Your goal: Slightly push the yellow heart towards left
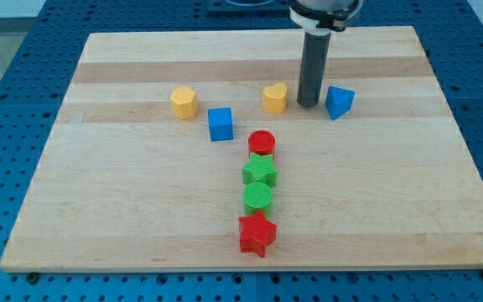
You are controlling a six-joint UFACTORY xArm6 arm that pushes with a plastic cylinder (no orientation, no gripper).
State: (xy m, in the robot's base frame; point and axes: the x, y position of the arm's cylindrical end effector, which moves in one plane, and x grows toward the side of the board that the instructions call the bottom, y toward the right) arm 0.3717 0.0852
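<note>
My tip beside yellow heart-shaped block.
Tip sits between heart and blue triangular block on wooden worktop; no claw fitted.

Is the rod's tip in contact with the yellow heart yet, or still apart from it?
Cannot tell for certain. My tip sits just at the view's right of the yellow heart, with at most a thin gap; the blue block lies on its other side.

You see a board of pale wood, smooth, with light and darker stripes. The small blocks, like the yellow heart, look like plastic. The rod looks dark and matt.
</note>
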